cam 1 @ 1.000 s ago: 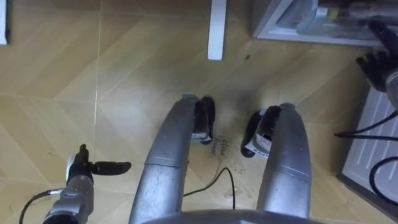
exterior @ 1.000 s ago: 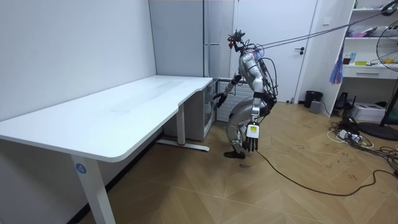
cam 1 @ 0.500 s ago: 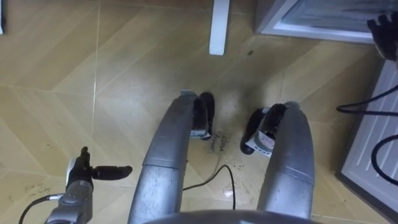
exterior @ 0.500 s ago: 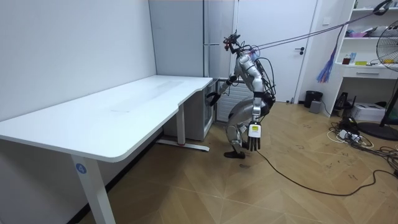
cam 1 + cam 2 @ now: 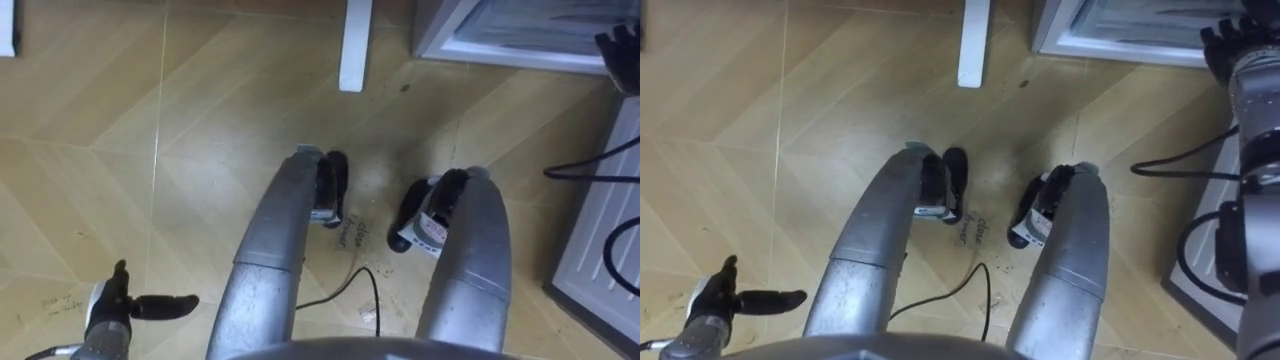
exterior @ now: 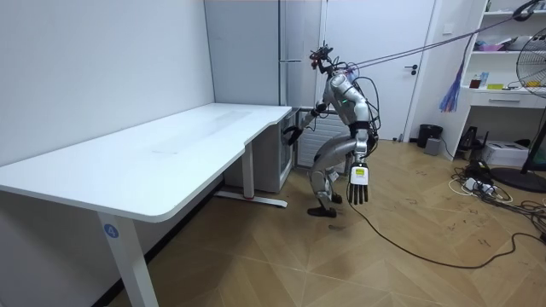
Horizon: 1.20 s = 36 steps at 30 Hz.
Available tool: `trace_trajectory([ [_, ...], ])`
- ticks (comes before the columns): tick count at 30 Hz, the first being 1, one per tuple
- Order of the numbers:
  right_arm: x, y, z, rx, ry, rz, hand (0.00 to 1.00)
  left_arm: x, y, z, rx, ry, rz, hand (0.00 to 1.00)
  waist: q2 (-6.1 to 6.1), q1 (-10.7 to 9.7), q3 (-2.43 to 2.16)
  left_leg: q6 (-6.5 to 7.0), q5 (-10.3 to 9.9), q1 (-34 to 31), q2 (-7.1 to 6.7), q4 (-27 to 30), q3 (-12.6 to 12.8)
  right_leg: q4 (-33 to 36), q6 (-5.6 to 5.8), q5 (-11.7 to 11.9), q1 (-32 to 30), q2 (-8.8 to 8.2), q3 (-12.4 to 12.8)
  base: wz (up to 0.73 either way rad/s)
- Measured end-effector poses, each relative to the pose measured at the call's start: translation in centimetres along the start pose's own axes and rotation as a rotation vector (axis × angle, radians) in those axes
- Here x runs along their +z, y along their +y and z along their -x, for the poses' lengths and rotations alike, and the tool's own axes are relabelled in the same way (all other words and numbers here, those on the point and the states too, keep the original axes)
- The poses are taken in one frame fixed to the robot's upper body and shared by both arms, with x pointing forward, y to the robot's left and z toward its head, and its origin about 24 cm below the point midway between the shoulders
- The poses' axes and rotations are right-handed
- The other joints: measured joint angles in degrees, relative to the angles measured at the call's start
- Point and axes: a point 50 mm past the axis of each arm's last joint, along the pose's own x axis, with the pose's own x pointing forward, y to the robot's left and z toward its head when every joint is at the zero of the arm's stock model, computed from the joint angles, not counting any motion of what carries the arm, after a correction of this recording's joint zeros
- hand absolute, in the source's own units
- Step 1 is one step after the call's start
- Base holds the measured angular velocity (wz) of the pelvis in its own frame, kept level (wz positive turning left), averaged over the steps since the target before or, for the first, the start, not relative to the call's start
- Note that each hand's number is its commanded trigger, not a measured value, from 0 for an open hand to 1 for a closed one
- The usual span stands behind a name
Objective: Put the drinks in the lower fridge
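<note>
Left hand (image 5: 715, 298) — fingers (image 5: 770, 298) straight, lower left

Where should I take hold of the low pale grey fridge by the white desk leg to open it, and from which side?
Probably the raised frame of the low pale grey fridge, at its right-hand end, fingers hooked over the edge from the robot's right: no handle is visible and the right hand sits beside that end. The left hand hangs open, far off.
</note>
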Motion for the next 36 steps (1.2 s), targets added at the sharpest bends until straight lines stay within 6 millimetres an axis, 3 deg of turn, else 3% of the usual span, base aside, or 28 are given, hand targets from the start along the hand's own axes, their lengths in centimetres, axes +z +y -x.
trace_trajectory([
  [5,-0.5,-1.4,0.0,-0.049,0.006,0.122,0.0,-0.4,0.3,0.1,-0.02,0.011,-0.011,0.0,0.09,2.0,0.2,-1.27,-0.7,3.0,1.06,1.0,-1.4,-0.1,-1.06,-0.7,3.9,0.9,-1.5,-0.06],
  [7,-0.7,-3.6,0.2,-0.047,0.02,0.256,0.0,-0.8,0.9,0.3,-0.035,0.024,-0.034,0.0,0.19,2.8,0.26,-2.03,-1.1,4.9,1.45,0.8,-3.3,-1.4,-1.74,-1.1,7.2,1.47,-3.8,-0.02],
  [12,1.2,-9.1,1.3,-0.043,0.091,0.743,0.0,-1.4,1.6,0.4,-0.07,0.056,-0.053,0.0,-0.01,4.6,0.43,-2.97,-1.0,11.6,2.03,-3.5,-4.7,-6.3,-1.95,-1.1,14.8,3.49,-5.2,0.08],
  [14,1.3,-10.9,1.8,-0.049,0.148,0.891,0.0,-1.8,1.9,0.4,-0.077,0.074,-0.051,0.0,-0.03,4.8,0.44,-4.06,-0.3,14.6,2.58,-6.2,-4.7,-9.5,-2.13,-0.5,18.4,4.18,-6.5,0.12],
  [18,0.6,-14.2,2.9,-0.041,0.316,1.099,0.0,-1.1,2.1,-0.3,-0.106,0.087,-0.054,0.0,0.5,5.7,0.43,-5.53,1.3,20.3,4.56,-13.0,-7.4,-19.1,-2.94,2.3,26.0,7.61,-10.3,-0.02],
  [21,-1.2,-16.7,4.0,-0.032,0.454,1.182,0.0,0.3,1.5,-0.9,-0.12,0.054,-0.05,0.0,0.62,6.1,0.37,-6.04,2.3,24.0,4.94,-17.4,-8.1,-24.0,-3.27,3.9,29.9,8.95,-11.2,0.03],
  [23,-2.9,-18.5,4.9,-0.019,0.553,1.214,0.0,1.2,0.6,-1.3,-0.137,0.036,-0.036,0.0,1.56,6.0,-0.02,-6.29,2.8,26.1,4.96,-20.1,-9.1,-27.5,-3.23,4.8,32.7,9.87,-12.3,0.14],
  [27,-9.0,-22.5,7.9,-0.014,0.774,1.195,0.0,2.1,-0.9,-1.7,-0.159,0.02,-0.002,0.0,1.62,5.4,-0.15,-6.64,4.4,32.4,4.92,-27.3,-9.2,-34.4,-3.08,5.9,38.8,10.65,-13.3,0.11],
  [30,-12.3,-24.5,10.1,-0.021,0.866,1.124,0.0,1.7,-2.3,-1.7,-0.169,0.041,0.021,0.0,1.84,3.7,-0.28,-6.91,5.1,37.6,4.93,-32.3,-9.2,-39.7,-2.88,6.8,44.1,11.32,-14.3,0.07],
  [33,-13.6,-26.6,12.3,-0.073,0.896,1.062,0.0,0.6,-3.7,-1.5,-0.193,0.078,0.045,0.0,1.73,2.0,-0.67,-7.0,5.3,44.9,5.09,-37.4,-9.0,-46.3,-1.87,7.8,51.7,12.71,-14.3,0.02],
  [36,-14.8,-27.7,13.8,-0.097,0.933,1.046,0.0,0.0,-4.7,-1.2,-0.199,0.104,0.07,0.0,1.17,1.0,-1.02,-6.77,5.8,52.5,5.58,-42.6,-6.7,-52.9,-0.85,9.2,59.2,13.98,-13.8,-0.1],
])
